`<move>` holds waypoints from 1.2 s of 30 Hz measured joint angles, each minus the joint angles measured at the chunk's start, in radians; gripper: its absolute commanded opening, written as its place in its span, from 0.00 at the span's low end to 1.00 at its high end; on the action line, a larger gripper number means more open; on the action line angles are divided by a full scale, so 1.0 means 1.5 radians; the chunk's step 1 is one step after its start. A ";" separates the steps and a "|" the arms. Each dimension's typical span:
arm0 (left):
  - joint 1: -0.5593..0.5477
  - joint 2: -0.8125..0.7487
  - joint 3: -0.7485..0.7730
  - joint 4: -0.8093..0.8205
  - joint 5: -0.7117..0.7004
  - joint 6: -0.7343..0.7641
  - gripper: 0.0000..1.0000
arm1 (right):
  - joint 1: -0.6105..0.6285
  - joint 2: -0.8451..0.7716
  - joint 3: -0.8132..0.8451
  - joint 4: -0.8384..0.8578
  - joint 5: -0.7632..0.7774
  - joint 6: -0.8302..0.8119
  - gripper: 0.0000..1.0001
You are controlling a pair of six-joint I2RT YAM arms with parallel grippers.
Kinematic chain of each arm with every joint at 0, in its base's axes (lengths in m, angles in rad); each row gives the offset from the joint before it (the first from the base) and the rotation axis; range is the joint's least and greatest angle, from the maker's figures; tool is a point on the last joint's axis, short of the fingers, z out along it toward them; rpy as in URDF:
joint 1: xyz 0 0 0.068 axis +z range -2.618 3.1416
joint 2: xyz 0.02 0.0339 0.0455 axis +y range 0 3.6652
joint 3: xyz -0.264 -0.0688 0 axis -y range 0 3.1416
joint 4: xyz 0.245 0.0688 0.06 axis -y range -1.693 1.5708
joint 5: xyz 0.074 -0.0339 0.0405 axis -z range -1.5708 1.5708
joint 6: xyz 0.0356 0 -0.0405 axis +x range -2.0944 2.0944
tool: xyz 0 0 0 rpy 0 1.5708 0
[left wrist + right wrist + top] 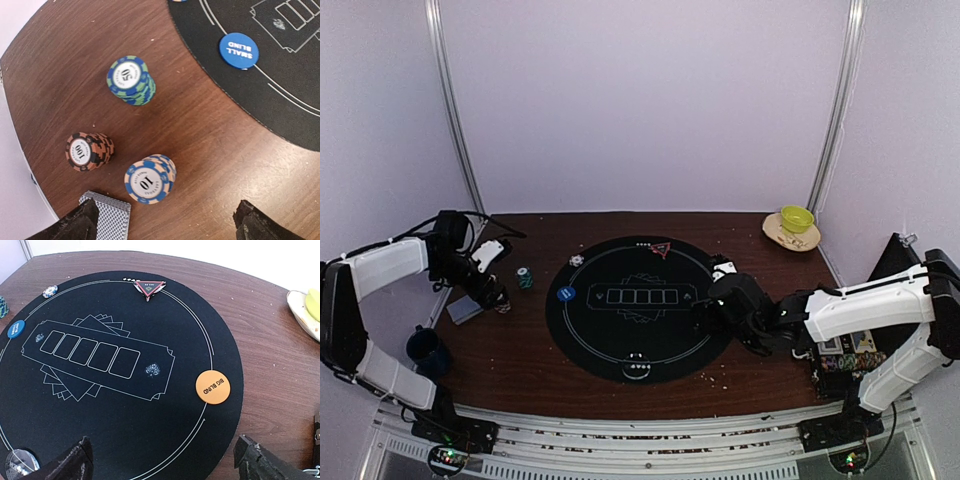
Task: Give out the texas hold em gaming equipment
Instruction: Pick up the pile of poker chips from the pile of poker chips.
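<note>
– Chips first: where do they sit?
– Three stacks stand on the bare wood of the table [210, 150], beside the black mat [280, 100]: a green-and-blue stack [131, 80] marked 50, a black-and-orange stack [90, 151] marked 100 and a blue-and-peach stack [150, 178] marked 10. They stand apart from one another.
– And the left gripper [165, 225]?
– It is over the wood with its jaws wide apart, clamping nothing. The 10 stack is just ahead of it. One finger [75, 225] overlaps a corner of the grey-backed card deck [114, 216]; I cannot tell if they touch.
– The buttons?
– The blue disc [239, 50], reading small blind, lies on the mat near its edge. The orange disc [213, 386], reading big blind, lies close to the edge on the opposite side. The red triangle marker [149, 288] lies at the mat's far rim.
– The right gripper [165, 465]?
– It hovers over the mat, jaws spread wide, holding nothing.
– Anything else?
– A single chip [50, 291] sits at the mat's edge. A yellow-green bowl [796, 218] is in the far right corner and a dark mug [425, 348] is by the left arm.
</note>
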 measured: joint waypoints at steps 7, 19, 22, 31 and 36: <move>-0.002 0.006 -0.020 0.021 0.005 0.014 0.93 | 0.004 0.006 0.007 -0.005 0.005 0.000 1.00; 0.008 0.095 -0.020 0.064 0.002 0.021 0.83 | 0.008 0.007 0.007 -0.006 0.009 -0.007 1.00; 0.010 0.096 -0.020 0.072 0.000 0.021 0.81 | 0.009 0.010 0.007 -0.006 0.009 -0.008 1.00; 0.013 0.109 -0.018 0.094 -0.008 0.021 0.75 | 0.011 0.018 0.011 -0.009 0.010 -0.009 1.00; 0.019 0.119 -0.018 0.099 -0.012 0.021 0.70 | 0.013 0.018 0.013 -0.009 0.012 -0.009 1.00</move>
